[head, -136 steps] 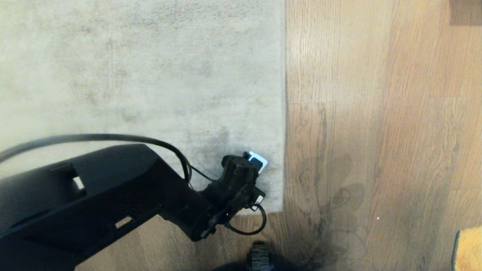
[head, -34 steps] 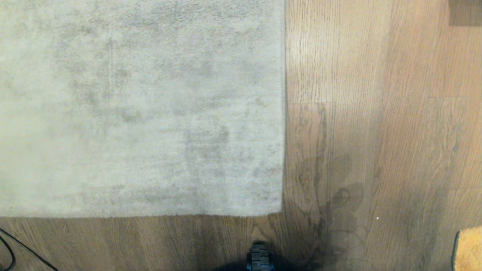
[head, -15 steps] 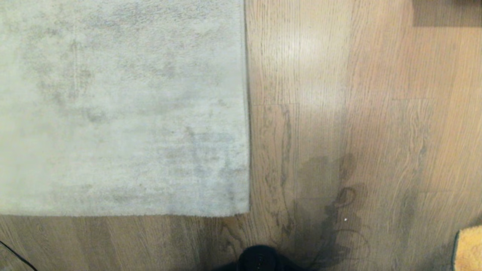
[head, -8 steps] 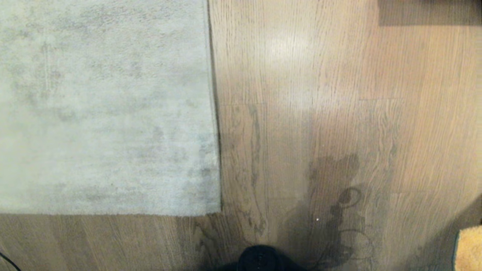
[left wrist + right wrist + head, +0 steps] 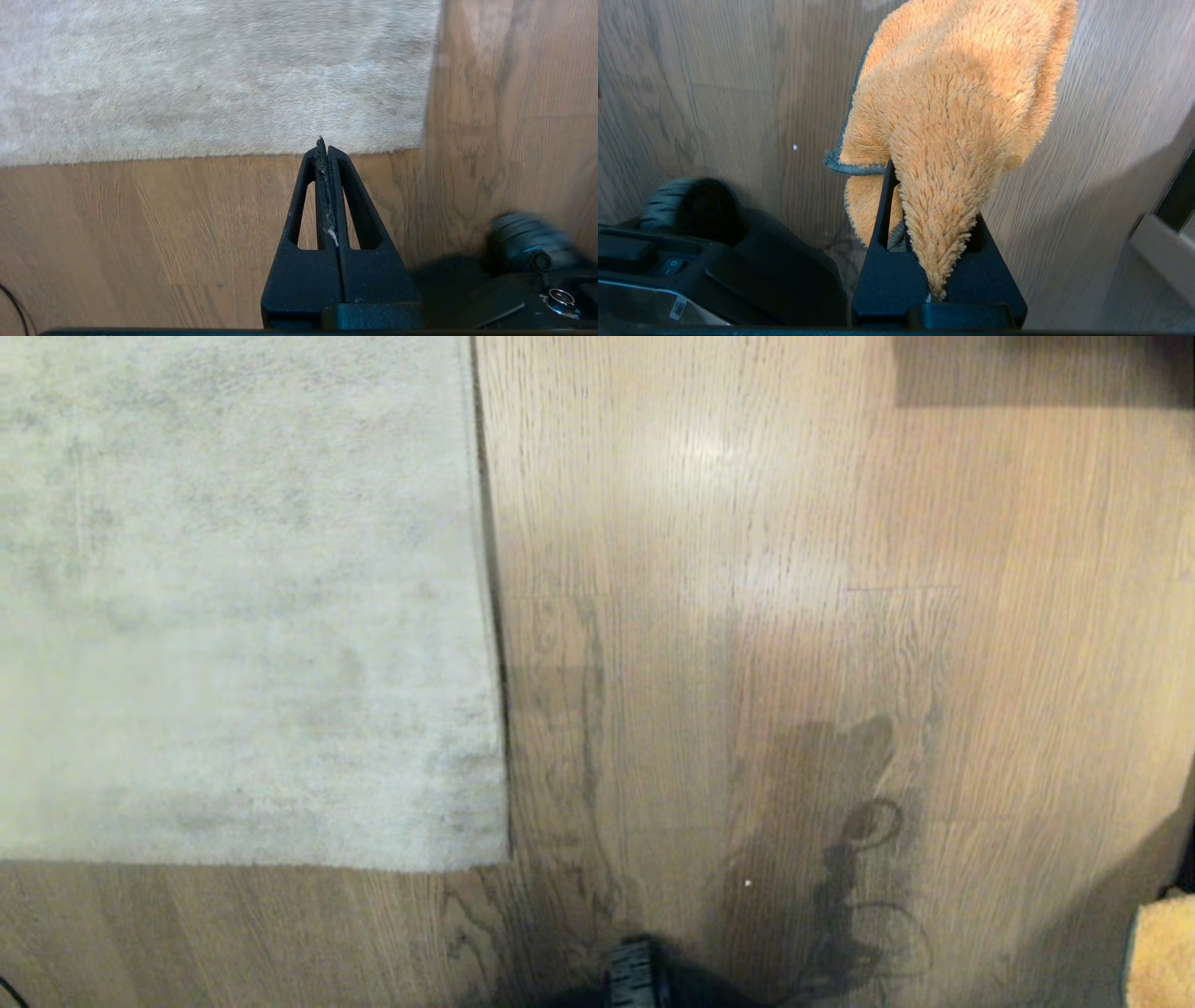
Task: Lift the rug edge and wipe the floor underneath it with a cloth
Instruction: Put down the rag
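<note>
The mottled grey-beige rug [image 5: 233, 607] lies flat on the left. Its rug edge [image 5: 487, 616] runs straight down to a square corner [image 5: 502, 861]. Wood-grain floor [image 5: 747, 616] fills everything else. My left gripper [image 5: 323, 145] is shut and empty, hanging over bare floor just short of the rug's near border [image 5: 210, 156]. My right gripper [image 5: 920, 170] is shut on the orange fluffy cloth [image 5: 962, 102], which drapes over its fingers above the floor. A bit of that cloth [image 5: 1162, 952] shows at the head view's lower right. Neither arm shows in the head view.
My base's front wheel [image 5: 635, 980] sits at the bottom middle, also seen as a wheel [image 5: 528, 233] in the left wrist view. A dark block [image 5: 1036, 369] lies at the far right. A pale furniture edge [image 5: 1162, 252] is close beside the right gripper.
The left arm that was over the rug corner has left the head view. The whole scene has slid left, so the camera has moved right. The rug lies flat.
</note>
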